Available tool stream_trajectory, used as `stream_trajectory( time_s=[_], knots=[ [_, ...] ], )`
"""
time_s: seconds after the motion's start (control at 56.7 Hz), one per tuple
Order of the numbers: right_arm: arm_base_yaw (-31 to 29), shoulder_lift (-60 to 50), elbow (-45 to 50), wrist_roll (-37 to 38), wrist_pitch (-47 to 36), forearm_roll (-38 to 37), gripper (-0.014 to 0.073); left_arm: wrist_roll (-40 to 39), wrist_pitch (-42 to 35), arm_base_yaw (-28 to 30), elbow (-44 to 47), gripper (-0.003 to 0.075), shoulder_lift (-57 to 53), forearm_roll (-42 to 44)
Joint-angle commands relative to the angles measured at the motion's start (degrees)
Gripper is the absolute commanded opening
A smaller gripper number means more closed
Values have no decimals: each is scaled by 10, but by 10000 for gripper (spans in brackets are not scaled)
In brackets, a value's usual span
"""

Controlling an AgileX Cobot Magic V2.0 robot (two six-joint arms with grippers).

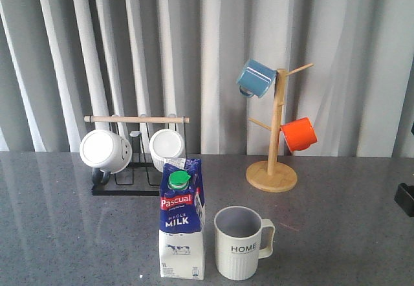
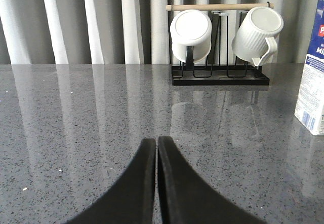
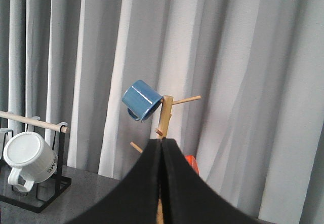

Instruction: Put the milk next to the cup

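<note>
The milk (image 1: pixel 182 220) stood upright on the table (image 1: pixel 65 228), just beside the cup (image 1: pixel 240 242) with a narrow gap between them; the placement looked complete. The carton's printed face and the cup's "HOME" lettering both faced the front camera, the cup's handle turned away from the carton, which left that side free for close placement.

The left end effector (image 2: pixel 156 144) was clenched and empty, held low over bare table, well apart from the carton (image 2: pixel 314 67). The right end effector (image 3: pixel 162 143) was likewise clenched on nothing, raised and pointed toward the wooden mug tree (image 3: pixel 164 113) carrying the blue mug (image 3: pixel 141 100). Both appeared withdrawn to avoid disturbing the carton.
</note>
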Motion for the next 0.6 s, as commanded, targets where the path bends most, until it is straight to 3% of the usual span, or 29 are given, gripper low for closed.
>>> stream_trajectory(
  time_s=[0.0, 0.441, 0.582],
  knots=[
    [-4, -5, -17, 1, -40, 0, -8, -6, -37, 0, -13, -7, -7, -4],
    [-4, -5, -17, -4, -28, 3, -8, -6, -37, 0, -13, -6, -7, -3],
    [-24, -44, 28, -64, 37, 87, -8, -6, -37, 0, -13, -6, -7, -3]
  ],
)
